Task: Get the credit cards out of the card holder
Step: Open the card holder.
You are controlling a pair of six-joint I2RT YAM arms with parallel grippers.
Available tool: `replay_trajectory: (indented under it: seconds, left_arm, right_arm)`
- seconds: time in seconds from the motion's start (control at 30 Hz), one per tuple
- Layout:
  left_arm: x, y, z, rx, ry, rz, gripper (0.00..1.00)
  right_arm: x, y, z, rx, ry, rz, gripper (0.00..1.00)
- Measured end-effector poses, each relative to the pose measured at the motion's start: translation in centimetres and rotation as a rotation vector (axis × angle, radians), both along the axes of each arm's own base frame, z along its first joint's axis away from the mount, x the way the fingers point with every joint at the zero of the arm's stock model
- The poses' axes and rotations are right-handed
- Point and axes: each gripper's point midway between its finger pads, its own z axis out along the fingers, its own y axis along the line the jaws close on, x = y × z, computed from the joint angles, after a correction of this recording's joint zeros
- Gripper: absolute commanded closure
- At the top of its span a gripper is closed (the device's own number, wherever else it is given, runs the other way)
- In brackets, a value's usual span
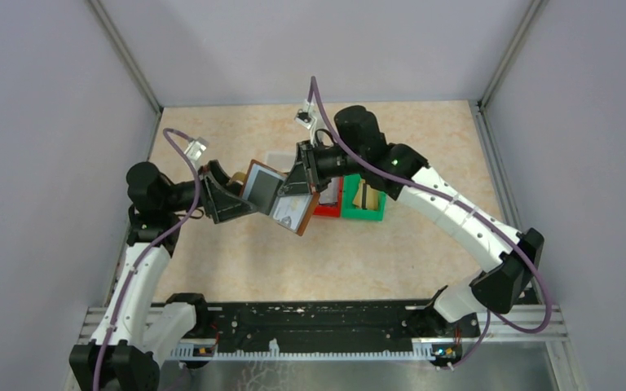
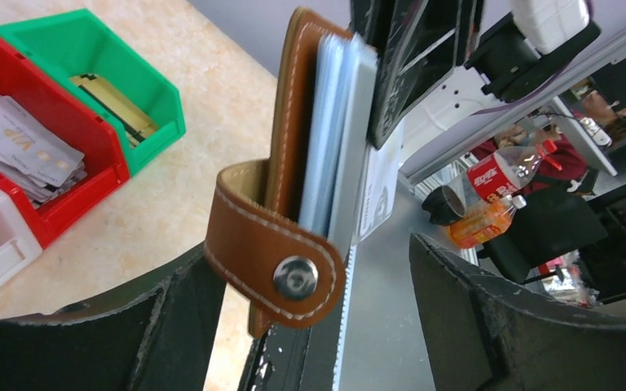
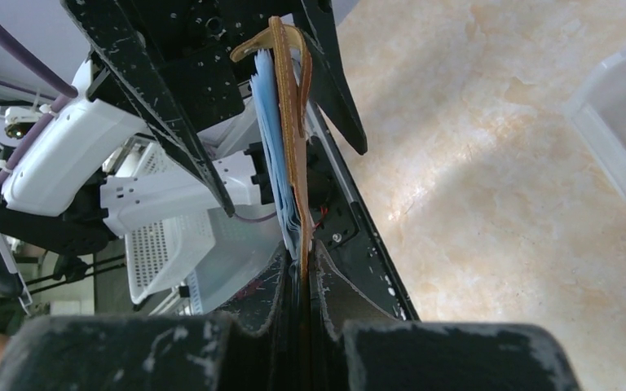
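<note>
Both our arms bend inward above the table [image 1: 359, 252]. Right gripper [image 3: 301, 273] is clamped tight on the card holder [image 1: 281, 198], held up midair; left gripper [image 1: 240, 195] straddles its snap end, spread wide, gripping nothing.

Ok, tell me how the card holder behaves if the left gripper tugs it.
The card holder likely flexes rather than stays rigid: thin stitched leather, pinched at one edge by the right gripper. Its clear sleeves fan loosely, so they would probably splay. The snap tab sticks out and might snag the left gripper.
</note>
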Motion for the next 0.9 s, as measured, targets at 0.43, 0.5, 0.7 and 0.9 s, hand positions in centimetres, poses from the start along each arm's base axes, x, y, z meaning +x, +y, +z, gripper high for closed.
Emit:
replay_trajectory:
  seconds: [0.43,0.5,0.7,0.9]
  left_arm:
    - [-0.2,-0.2,3.4,-0.071,0.006,0.008,0.32]
    - [-0.3,-0.2,4.0,-0.083,-0.001,0.015,0.36]
    - [-0.7,-0.1,5.2,-0.093,-0.032,0.019,0.46]
    - [-0.8,-0.1,5.2,-0.093,-0.029,0.018,0.67]
  right_arm:
    - [-0.6,0.8,-0.9,0.057,0.055,0.038,1.00]
    - [-0.7,0.9,-1.1,0.067,0.067,0.040,1.00]
    - [-0.7,1.3,-0.7,0.111,0.076,0.041,1.00]
    - [-1.1,1.3,0.2,0.158,0.075,0.057,1.00]
